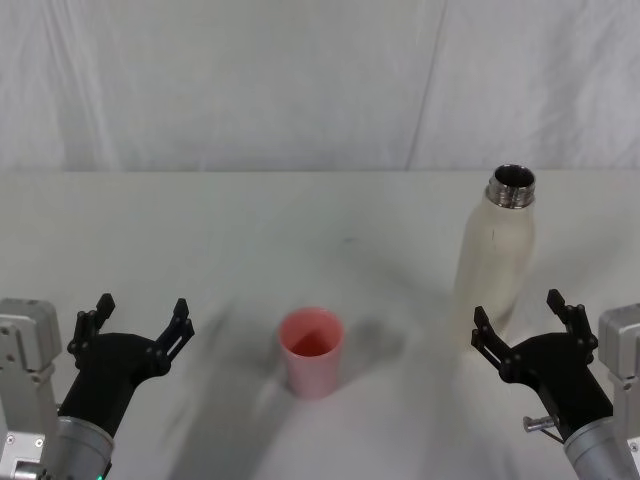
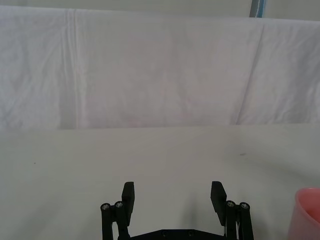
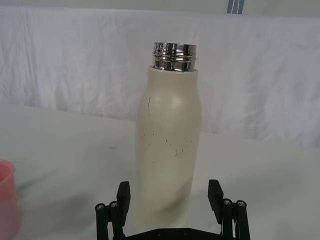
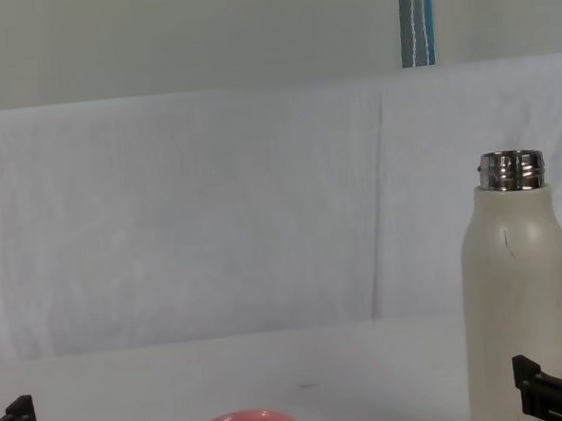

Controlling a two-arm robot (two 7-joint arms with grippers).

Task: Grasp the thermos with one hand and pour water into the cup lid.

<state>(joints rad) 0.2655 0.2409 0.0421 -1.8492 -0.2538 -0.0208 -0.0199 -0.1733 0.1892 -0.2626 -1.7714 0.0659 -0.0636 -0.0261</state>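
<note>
The tall thermos (image 1: 497,262) stood on the bench (image 1: 250,230) just right of the pink cup lid (image 1: 311,351), and the right end effector (image 1: 522,330) waited close by it, fingers wide apart for grabbing, while the left end effector (image 1: 135,325) rested open, left of the cup lid.

A white table (image 1: 200,230) spreads out; a creased white cloth backdrop (image 1: 250,80) hangs behind it.
</note>
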